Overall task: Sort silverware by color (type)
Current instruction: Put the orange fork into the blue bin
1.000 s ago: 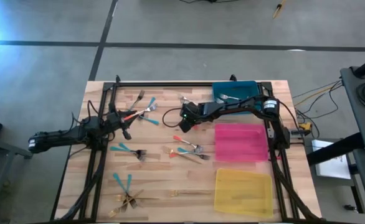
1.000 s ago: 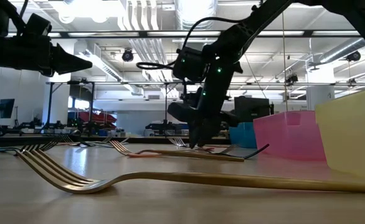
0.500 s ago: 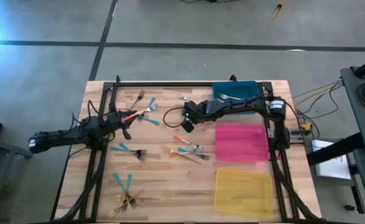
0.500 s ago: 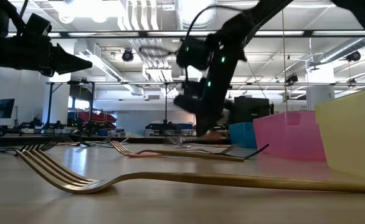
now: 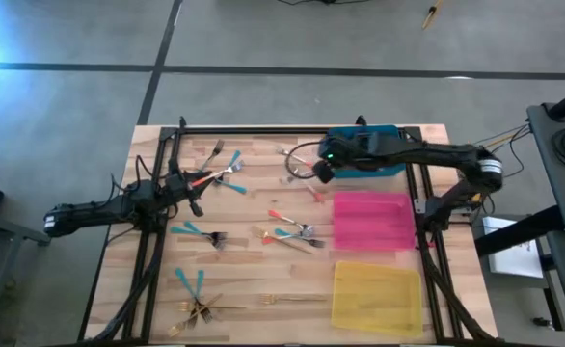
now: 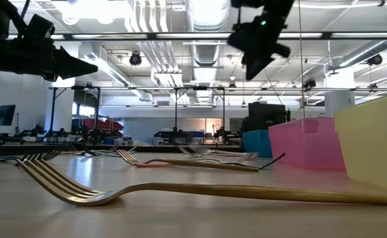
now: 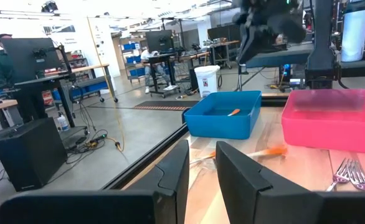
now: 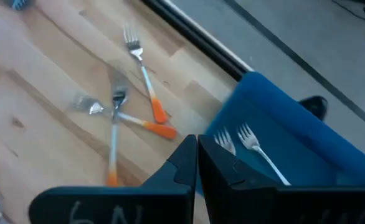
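Note:
Slim forks lie scattered on the wooden table: teal-handled ones (image 5: 191, 229), gold ones (image 5: 292, 300), and orange-handled ones (image 8: 146, 93) crossed near the blue tray. My right gripper (image 5: 323, 168) hangs high over the table at the left end of the blue tray (image 5: 374, 145). Its fingers are shut (image 8: 197, 146) and nothing shows between them. Two forks (image 8: 257, 149) lie inside the blue tray. My left gripper (image 5: 196, 189) waits at mid-left, slightly open (image 7: 202, 155) and empty, beside an orange-handled fork (image 5: 203, 179).
The pink tray (image 5: 371, 220) and the yellow tray (image 5: 377, 294) stand along the right side, nearer than the blue one. A black frame (image 5: 263, 131) rims the table. A gold fork (image 6: 180, 190) lies close to the near edge. Bare wood shows in the middle.
My right gripper has risen well clear of the table. It has also moved toward the far right, from over the middle forks to the blue tray's left end.

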`<action>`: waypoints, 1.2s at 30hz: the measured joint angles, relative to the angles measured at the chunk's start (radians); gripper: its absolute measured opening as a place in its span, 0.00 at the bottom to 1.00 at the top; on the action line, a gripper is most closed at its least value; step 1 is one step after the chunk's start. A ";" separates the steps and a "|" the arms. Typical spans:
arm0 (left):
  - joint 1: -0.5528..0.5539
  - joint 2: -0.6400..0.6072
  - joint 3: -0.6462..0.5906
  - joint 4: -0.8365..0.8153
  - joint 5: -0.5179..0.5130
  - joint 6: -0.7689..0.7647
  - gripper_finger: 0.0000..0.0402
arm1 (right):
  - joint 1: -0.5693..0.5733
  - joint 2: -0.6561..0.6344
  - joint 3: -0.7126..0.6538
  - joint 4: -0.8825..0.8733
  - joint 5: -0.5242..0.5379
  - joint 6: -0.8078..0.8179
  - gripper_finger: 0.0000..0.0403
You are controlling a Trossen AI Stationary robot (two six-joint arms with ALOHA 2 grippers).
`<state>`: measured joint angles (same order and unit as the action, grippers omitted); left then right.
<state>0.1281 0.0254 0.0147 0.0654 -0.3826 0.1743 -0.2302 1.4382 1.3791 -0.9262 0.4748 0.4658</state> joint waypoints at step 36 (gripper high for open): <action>0.000 0.000 0.000 0.000 0.000 0.000 0.16 | -0.148 0.552 0.102 0.159 -0.326 -0.002 0.34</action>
<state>0.1282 0.0254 0.0147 0.0658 -0.3824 0.1745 -0.3782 1.9899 1.4816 -0.7676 0.1487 0.4641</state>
